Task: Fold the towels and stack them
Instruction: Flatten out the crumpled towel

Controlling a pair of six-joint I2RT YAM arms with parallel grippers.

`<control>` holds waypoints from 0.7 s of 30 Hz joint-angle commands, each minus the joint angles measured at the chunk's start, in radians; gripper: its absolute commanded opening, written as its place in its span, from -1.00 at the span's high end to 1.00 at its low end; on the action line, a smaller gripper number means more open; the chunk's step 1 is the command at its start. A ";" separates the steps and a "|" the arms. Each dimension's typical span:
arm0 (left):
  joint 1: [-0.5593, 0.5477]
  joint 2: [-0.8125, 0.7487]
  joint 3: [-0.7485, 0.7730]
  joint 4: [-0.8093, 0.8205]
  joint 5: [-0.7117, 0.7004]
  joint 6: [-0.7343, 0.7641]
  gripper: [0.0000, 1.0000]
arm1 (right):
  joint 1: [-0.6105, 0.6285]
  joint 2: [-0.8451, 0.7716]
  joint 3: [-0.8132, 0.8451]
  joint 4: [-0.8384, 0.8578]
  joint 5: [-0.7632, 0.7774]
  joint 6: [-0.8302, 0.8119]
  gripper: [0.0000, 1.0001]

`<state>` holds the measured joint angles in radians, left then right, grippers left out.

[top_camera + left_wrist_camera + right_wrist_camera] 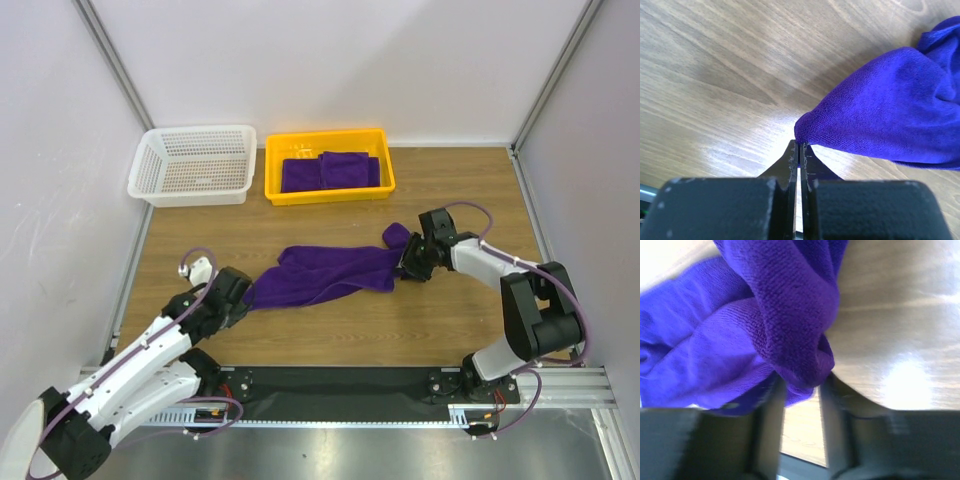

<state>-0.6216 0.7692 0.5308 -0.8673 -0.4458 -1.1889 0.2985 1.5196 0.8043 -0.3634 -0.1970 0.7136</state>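
Observation:
One purple towel (330, 272) lies crumpled and stretched out across the wooden table between my two grippers. My left gripper (245, 298) is at its left end, and in the left wrist view its jaws (800, 145) are pinched shut on a corner of the towel (890, 115). My right gripper (405, 265) is at the right end. In the right wrist view its jaws (802, 385) stand apart, with a bunched fold of the towel (785, 305) sitting between the fingertips. Folded purple towels (330, 172) lie in the yellow tray (330, 195).
A white mesh basket (195, 165) stands at the back left beside the yellow tray. Grey walls close in the table on the left, right and back. A black rail with the arm bases runs along the near edge.

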 commanded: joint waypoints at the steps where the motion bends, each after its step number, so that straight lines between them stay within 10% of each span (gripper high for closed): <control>1: 0.000 -0.036 -0.006 -0.015 -0.031 -0.012 0.99 | 0.007 0.037 0.082 0.024 0.047 0.012 0.33; 6: 0.002 -0.036 0.017 -0.009 -0.048 0.032 0.99 | 0.016 0.070 0.220 -0.050 0.071 -0.020 0.97; 21: 0.002 -0.042 0.098 -0.070 -0.100 0.121 1.00 | 0.040 0.088 0.632 -0.735 0.353 -0.230 1.00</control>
<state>-0.6216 0.7364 0.5957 -0.8848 -0.4805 -1.1149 0.3332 1.5917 1.4059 -0.9062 0.0494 0.5434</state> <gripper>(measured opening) 0.011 0.026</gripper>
